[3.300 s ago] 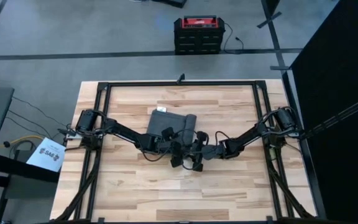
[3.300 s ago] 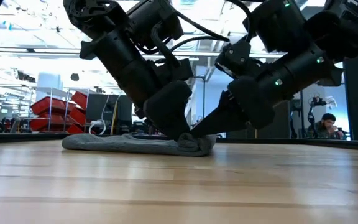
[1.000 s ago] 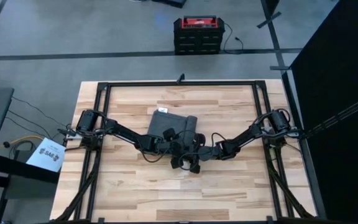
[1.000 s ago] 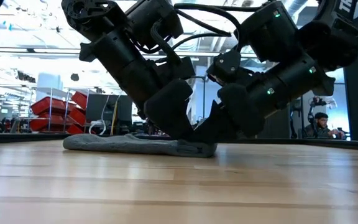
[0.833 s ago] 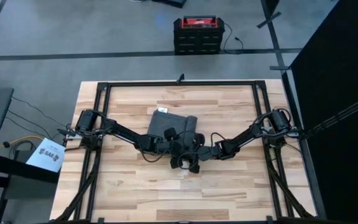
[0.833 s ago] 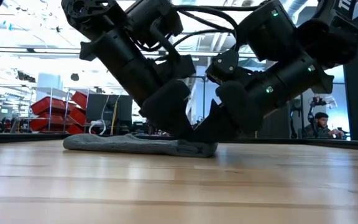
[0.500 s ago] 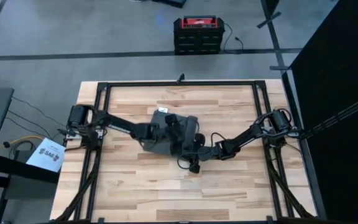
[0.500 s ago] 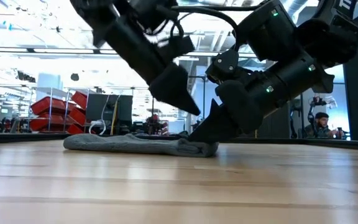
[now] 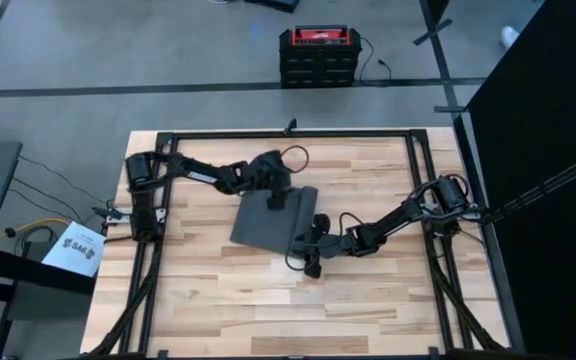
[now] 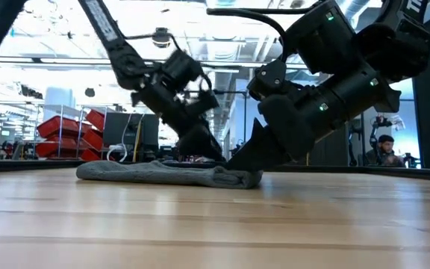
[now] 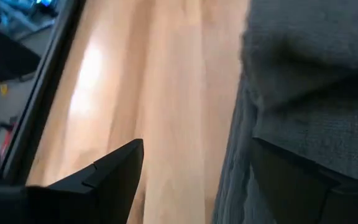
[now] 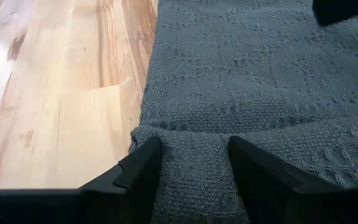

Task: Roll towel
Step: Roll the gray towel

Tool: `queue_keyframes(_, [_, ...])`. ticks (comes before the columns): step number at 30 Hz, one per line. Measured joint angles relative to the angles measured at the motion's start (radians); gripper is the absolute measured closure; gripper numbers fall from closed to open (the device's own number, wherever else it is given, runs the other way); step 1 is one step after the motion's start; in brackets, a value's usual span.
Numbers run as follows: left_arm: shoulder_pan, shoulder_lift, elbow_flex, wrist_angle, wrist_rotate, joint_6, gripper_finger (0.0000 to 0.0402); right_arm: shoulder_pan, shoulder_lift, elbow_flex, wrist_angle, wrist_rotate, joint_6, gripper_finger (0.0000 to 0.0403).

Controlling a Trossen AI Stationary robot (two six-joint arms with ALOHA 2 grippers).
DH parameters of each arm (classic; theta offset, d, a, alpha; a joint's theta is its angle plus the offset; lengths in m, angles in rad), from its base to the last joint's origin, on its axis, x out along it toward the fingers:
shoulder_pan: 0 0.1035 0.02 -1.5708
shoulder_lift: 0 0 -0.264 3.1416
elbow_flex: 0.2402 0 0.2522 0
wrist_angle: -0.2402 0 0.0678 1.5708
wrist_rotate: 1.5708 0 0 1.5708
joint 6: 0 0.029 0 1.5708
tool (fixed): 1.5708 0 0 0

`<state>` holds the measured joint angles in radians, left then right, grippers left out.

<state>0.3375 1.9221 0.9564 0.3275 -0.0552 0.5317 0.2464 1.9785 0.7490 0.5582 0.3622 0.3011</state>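
Note:
The dark grey towel (image 9: 263, 225) lies flat on the wooden table, near its middle. My right gripper (image 9: 303, 243) is low at the towel's near right corner and shut on it. My left gripper (image 9: 273, 200) is open at the towel's far edge. In the left wrist view one of its fingers (image 11: 104, 180) stands over bare wood and the other (image 11: 303, 180) over the cloth (image 11: 316, 93). The low view shows the towel (image 10: 155, 173) as a low strip with a thicker lump at its right end. My right gripper pinches a bunched lump of cloth at the towel's near right corner (image 12: 194, 165) between its two fingers. It comes slanting down from the table's right side. The lump rests on the table and the towel beyond it (image 12: 241, 74) lies flat. Whether my left gripper touches the towel I cannot tell.
Black frame rails (image 9: 288, 133) run around the tabletop. A red and black box (image 9: 318, 55) stands on the floor beyond the far edge. Bare wood (image 9: 288, 300) fills the table's near half. A person (image 10: 385, 149) sits far off behind the table.
My left gripper has risen off the towel's near edge beside my right gripper, swung toward the table's far edge, and come down at the towel's far edge. The towel has stayed on the table.

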Motion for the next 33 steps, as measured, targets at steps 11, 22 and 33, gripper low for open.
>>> queue_keyframes(11, [-0.043, -0.03, 0.067, -0.056, 0.07, 0.309, 0.0122, -0.006, 0.0, 0.0, -0.002, -0.003, 0.055, 0.0223])
queue_keyframes(22, [-0.096, -0.008, 0.141, -0.221, 0.007, 0.806, 0.0122, -0.007, 0.0, 0.0, -0.004, -0.003, 0.067, 0.0223])
queue_keyframes(33, [-0.122, 0.011, 0.165, -0.146, 0.038, 0.996, 0.0122, -0.012, 0.0, 0.0, -0.009, -0.004, 0.068, 0.0223])
